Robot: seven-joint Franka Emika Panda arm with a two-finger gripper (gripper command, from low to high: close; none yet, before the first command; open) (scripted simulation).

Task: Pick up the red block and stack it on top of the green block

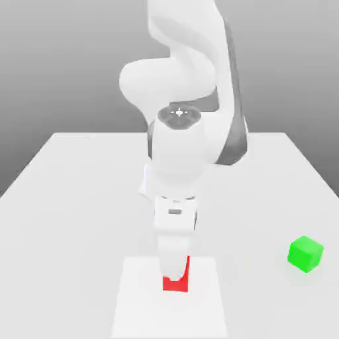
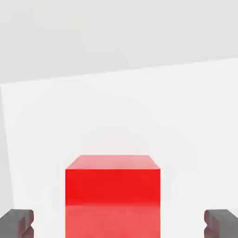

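Pale grey counter (image 1: 79, 198), plain grey backdrop, one lighter square patch (image 1: 142, 311) under the work area. Item 1, gripper (image 2: 119, 224): spread open, its two dark fingertips (image 2: 16, 222) standing well apart to either side, neither touching anything; in the exterior view it (image 1: 176, 281) hangs straight down from the white arm (image 1: 182, 145) at counter height. Item 2, red block (image 2: 113, 197): resting on the light patch, directly between the open fingertips and roughly centred in the gap, with clearance on both sides; its faces look square to the fingers, so no long axis to account for. In the exterior view the block (image 1: 176, 283) is partly covered by the gripper in front of it. Judged ready for closing, with no sideways correction apparent. Item 3, green block (image 1: 306, 253): resting on bare counter, well apart from the gripper, toward the exterior view's right and slightly farther from the camera than the red block. Judged untouched; stacking not yet begun.
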